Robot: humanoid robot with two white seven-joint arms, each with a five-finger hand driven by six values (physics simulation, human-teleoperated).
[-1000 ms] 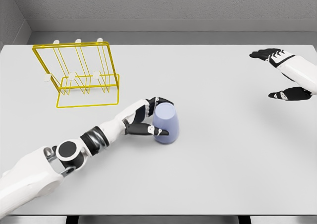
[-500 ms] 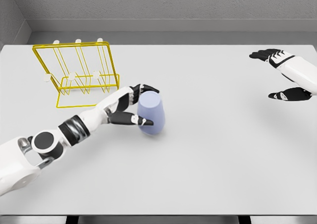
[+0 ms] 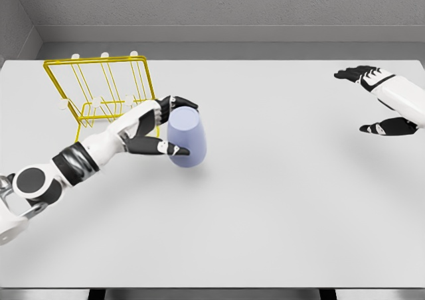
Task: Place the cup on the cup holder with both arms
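The left hand (image 3: 161, 127) wraps its black fingers around a smooth lavender plastic cup (image 3: 185, 137), tilted above the matte grey surface (image 3: 279, 200). To its left and a little further back stands a yellow wire cup holder (image 3: 103, 94). The right hand (image 3: 375, 101) hangs spread, holding nothing.

A pale grey desk (image 3: 285, 200) fills most of the view, its flat top smooth and evenly lit, with its near edge running along the bottom of the picture. Behind its far edge rises a grey wall (image 3: 226, 4) with a rough, speckled surface, and a second stretch of the same wall (image 3: 13, 28) closes the left side, the two meeting in a corner at the upper left.
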